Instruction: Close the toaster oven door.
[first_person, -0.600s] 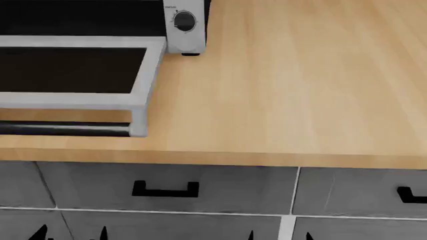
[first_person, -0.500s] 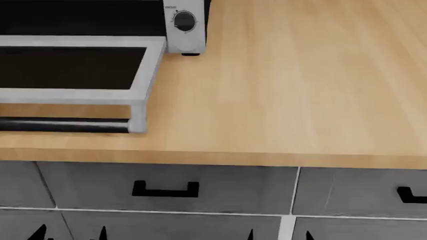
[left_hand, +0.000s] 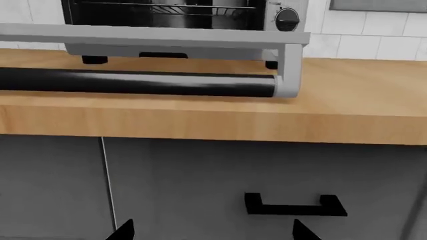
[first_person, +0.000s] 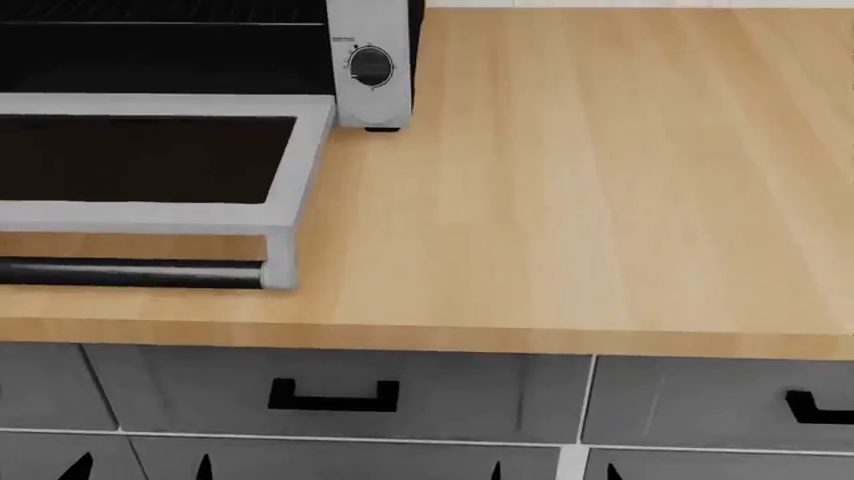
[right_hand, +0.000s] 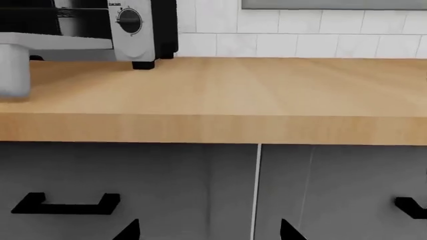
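From the head view, the oven (first_person: 371, 60) sits at the far left of the bare wooden counter (first_person: 601, 200), its door (first_person: 300, 160) folded flat toward the near edge with the handle (first_person: 134, 273) just inside it, grey drawers (first_person: 334, 395) below and open wood to the right. At the left wrist, the left gripper (left_hand: 210, 231) shows only two spread black tips, holding nothing, low before a drawer under the handle; white tiles (left_hand: 373, 35) back the counter. At the right wrist, the right gripper (right_hand: 207, 230) is likewise parted and empty.
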